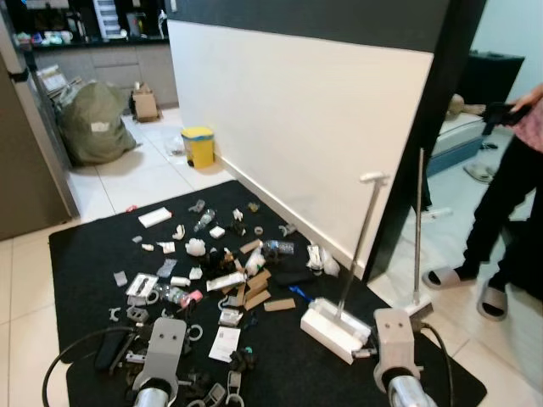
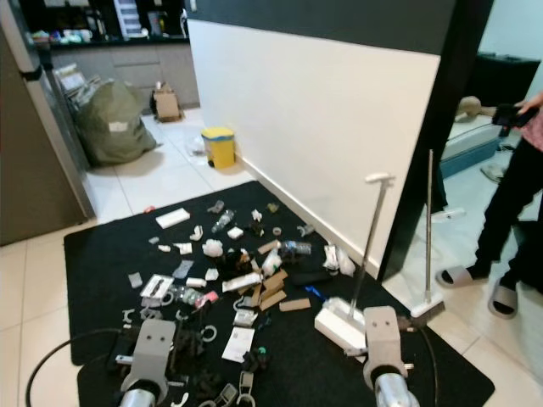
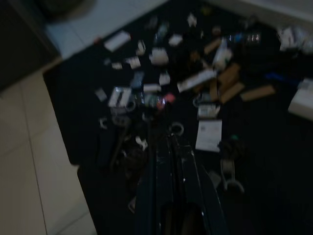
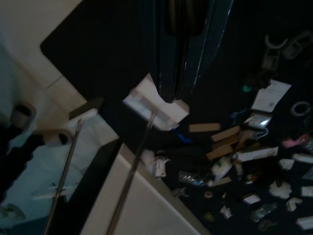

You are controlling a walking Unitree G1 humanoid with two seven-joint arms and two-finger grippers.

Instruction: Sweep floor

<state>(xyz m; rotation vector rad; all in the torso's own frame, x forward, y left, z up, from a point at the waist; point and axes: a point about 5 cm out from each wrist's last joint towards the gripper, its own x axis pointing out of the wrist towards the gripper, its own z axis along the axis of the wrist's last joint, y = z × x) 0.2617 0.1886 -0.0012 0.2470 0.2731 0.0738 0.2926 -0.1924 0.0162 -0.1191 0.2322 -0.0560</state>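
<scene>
A black mat [image 1: 85,254] is lying littered; the stiff, light broom [image 1: 417,246] wants gripping mid-handle, and both grippers' fingers are looking narrowly closed, empty.

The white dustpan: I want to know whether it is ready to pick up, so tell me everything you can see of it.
The white dustpan is a boxy pan, plastic by the look of it, sitting on the black mat at the right edge of the scattered litter. A thin metal pole rises from it, tilted toward the white wall, and ends in a short white crossbar grip. Nothing holds it. The broom stands just to its right, and the right gripper hangs above it.
</scene>
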